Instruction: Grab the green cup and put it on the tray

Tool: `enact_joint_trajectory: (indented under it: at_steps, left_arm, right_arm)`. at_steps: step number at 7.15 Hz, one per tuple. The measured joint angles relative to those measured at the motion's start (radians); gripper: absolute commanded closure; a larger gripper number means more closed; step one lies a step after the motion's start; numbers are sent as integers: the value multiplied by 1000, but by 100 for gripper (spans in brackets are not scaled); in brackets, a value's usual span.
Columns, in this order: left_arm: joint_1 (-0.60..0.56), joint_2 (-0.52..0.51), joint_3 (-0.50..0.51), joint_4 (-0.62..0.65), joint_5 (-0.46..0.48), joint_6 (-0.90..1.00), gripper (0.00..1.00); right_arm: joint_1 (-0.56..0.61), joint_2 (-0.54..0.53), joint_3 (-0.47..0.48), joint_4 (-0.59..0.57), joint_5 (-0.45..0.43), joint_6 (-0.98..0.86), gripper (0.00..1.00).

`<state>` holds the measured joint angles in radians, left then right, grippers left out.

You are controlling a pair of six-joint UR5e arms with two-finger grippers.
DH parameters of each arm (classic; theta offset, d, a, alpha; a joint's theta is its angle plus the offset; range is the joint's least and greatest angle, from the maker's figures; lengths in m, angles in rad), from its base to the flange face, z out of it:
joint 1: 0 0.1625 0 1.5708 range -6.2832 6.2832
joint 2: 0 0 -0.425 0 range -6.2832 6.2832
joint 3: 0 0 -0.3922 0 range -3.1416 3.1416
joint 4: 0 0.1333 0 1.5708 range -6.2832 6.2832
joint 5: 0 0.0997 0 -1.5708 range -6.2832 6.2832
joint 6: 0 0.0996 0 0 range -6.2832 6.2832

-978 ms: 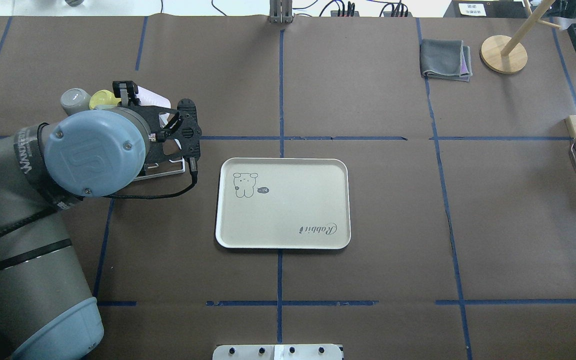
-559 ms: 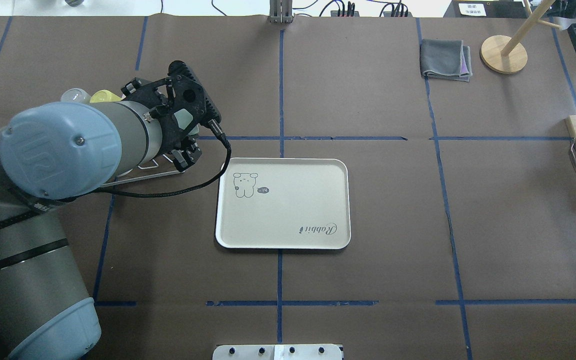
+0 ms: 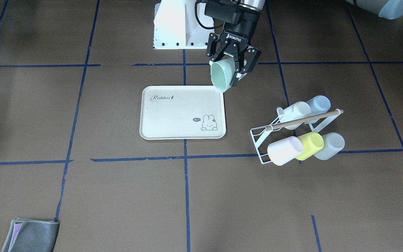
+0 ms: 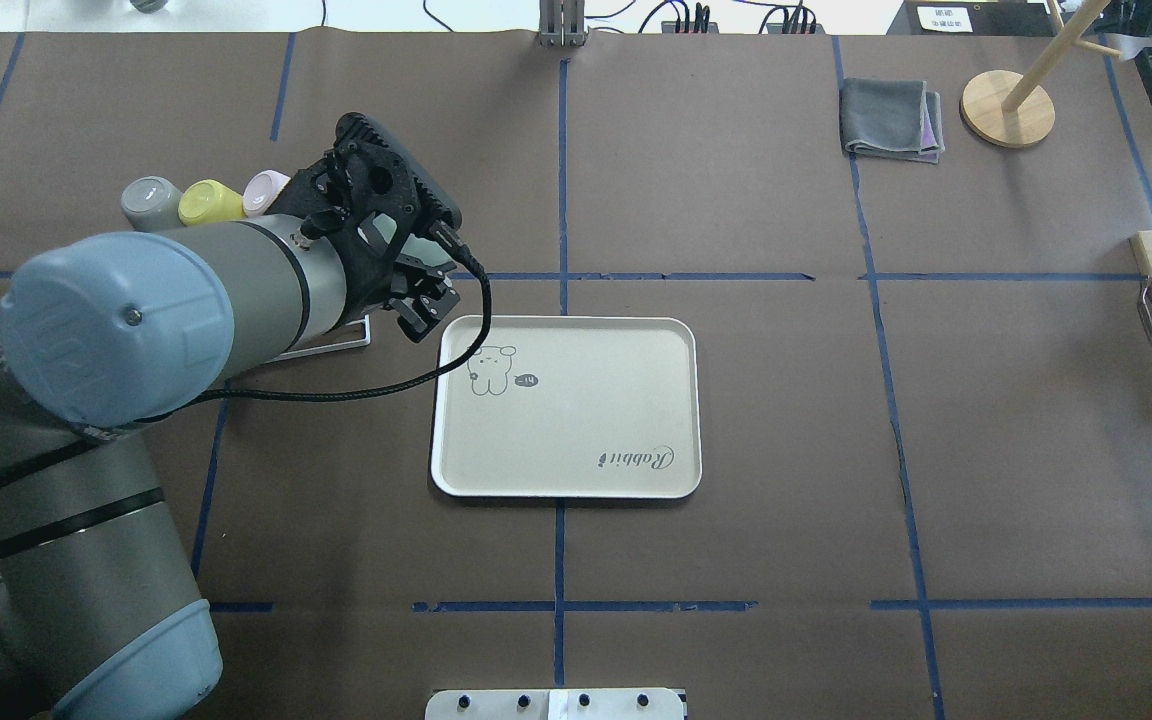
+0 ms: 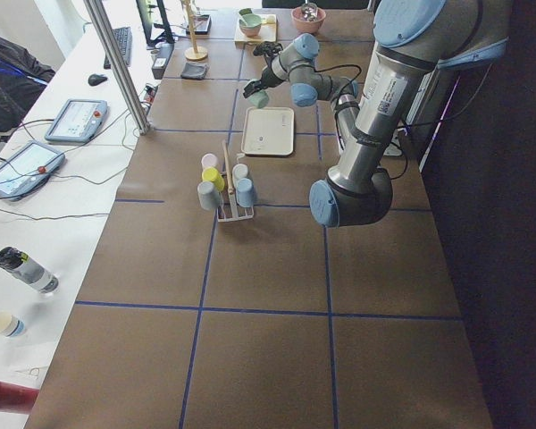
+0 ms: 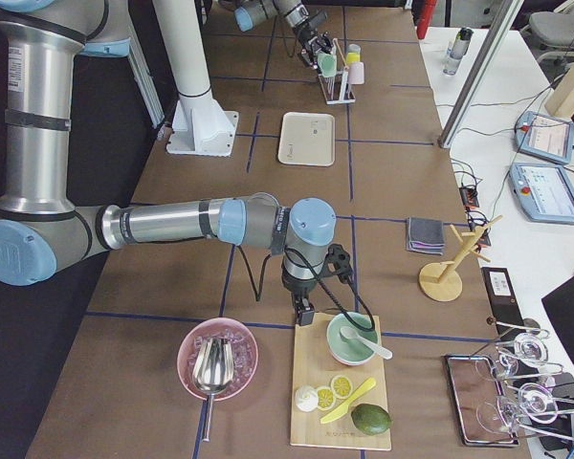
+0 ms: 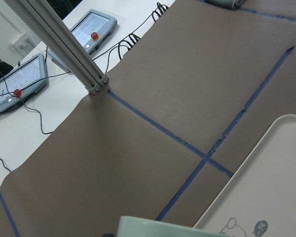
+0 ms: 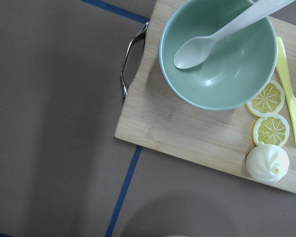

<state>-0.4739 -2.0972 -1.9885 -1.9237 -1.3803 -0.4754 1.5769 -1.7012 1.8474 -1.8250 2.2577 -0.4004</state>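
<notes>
The green cup [image 3: 220, 75] is a pale mint tumbler, tilted, with its mouth turned toward the cream "Rabbit" tray [image 3: 177, 115]. My left gripper [image 3: 230, 70] is shut on the cup and holds it in the air by the tray's corner nearest the cup rack. In the overhead view the gripper [image 4: 418, 300] sits at the tray's [image 4: 586, 420] left far corner and hides the cup. The cup's rim [image 7: 172, 228] shows at the bottom of the left wrist view, beside the tray [image 7: 271, 187]. My right gripper [image 6: 301, 311] hangs over a cutting board; it is open.
A white wire rack [image 3: 262, 140] with several cups, among them a yellow-green one [image 3: 310, 145], stands to the robot's left of the tray. A wooden board [image 8: 187, 128] holds a green bowl [image 8: 222, 64]. A grey cloth [image 4: 891, 120] and a wooden stand [image 4: 1006, 108] lie at the far right.
My left gripper has swung away from the cup rack toward the tray, carrying the green cup. It now stands at the tray's left far corner.
</notes>
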Motion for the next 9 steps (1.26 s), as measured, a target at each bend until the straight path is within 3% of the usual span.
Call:
enact_joint_trajectory:
  at_steps: [2,6,8,9]
  left_arm:
    - [42,-3,153,-206,4,-11,27]
    - [106,-50,397,-489,56,-17,24]
    - [129,-88,509,-630,89,-17,14]
    - [131,-94,531,-663,93,-16,14]
  right_arm:
    - [0,0,-3,1,-1,0,0]
    - [0,0,-6,0,-1,0,0]
    - [0,0,-7,0,-1,0,0]
    - [0,-1,-7,0,-1,0,0]
